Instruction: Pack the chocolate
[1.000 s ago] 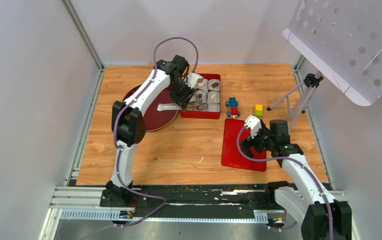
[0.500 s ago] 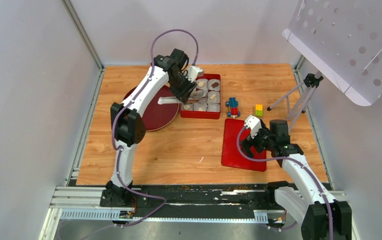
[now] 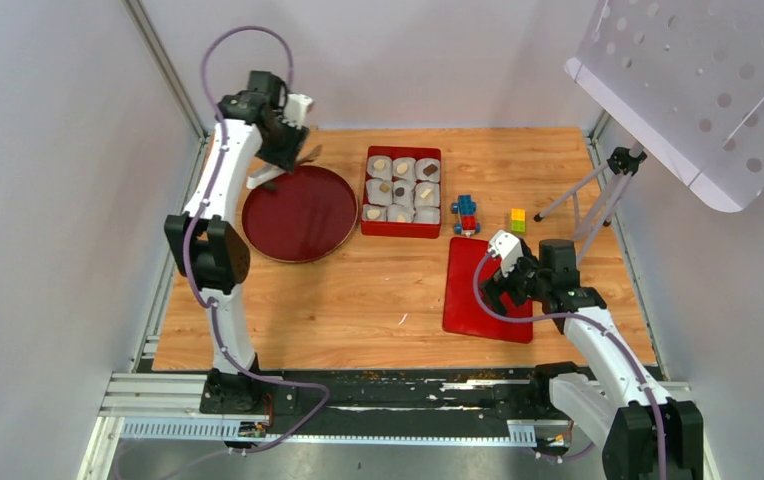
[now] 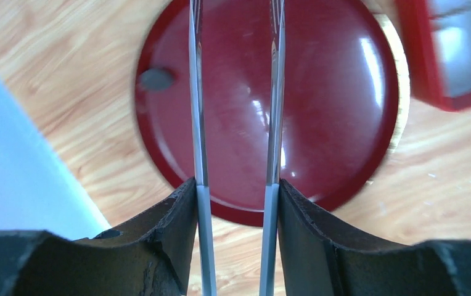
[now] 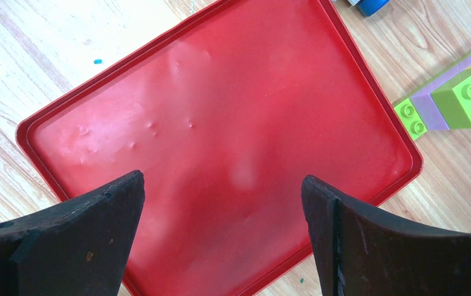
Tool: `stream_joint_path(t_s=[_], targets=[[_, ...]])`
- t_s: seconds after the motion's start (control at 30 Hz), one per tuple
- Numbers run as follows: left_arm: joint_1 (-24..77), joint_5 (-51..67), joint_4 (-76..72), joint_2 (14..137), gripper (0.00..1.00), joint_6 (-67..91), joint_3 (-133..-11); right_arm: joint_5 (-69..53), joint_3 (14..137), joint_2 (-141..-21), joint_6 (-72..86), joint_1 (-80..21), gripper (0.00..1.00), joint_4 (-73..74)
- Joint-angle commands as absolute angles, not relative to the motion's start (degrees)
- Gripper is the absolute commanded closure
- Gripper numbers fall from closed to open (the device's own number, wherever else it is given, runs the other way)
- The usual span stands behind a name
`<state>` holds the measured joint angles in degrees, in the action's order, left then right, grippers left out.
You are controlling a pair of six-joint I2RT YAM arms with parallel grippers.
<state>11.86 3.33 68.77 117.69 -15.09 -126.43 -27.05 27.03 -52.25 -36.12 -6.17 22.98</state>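
Observation:
The chocolate sits in white paper cups inside the red box (image 3: 401, 230): a dark lump (image 3: 432, 165) and a pale lump (image 3: 382, 168) show among several. My left gripper (image 3: 296, 150) (image 4: 236, 185) is half open around metal tongs (image 3: 264, 178) (image 4: 196, 92), above the far left rim of the dark red round plate (image 3: 300, 213) (image 4: 331, 92). The tong blades stand apart with nothing between them. A small blurred grey spot (image 4: 156, 78) lies on the plate; I cannot tell what it is. My right gripper (image 3: 503, 262) (image 5: 221, 185) is open and empty over the flat red lid (image 3: 478, 300) (image 5: 221, 105).
Toy blocks (image 3: 467, 213) (image 3: 518, 220) (image 5: 461, 92) lie right of the box. A tripod (image 3: 598, 190) and a white perforated panel (image 3: 698, 80) stand at the back right. White walls close the left and back. The box corner (image 4: 442, 61) shows blurred.
My left arm has swung from over the red box to the back left, carrying the tongs to the plate's far rim. The right arm has not moved.

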Motion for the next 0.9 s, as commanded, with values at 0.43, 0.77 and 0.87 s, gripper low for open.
stream_joint_path(t_s=[0.43, 0.77, 0.87], targets=[[0.2, -7.1, 62.2, 114.8, 0.39, -3.3, -118.6, -27.7, 27.4, -53.2, -36.5, -5.9, 0.02, 21.0], [-2.3, -3.7, 62.3, 117.6, 0.42, 1.0, -118.1, -27.9, 28.8, -54.9, -36.3, -5.9, 0.02, 21.9], [-2.5, -3.2, 62.2, 118.4, 0.42, 1.1, -118.6, -27.9, 29.3, -55.3, -36.4, -5.9, 0.02, 22.4]])
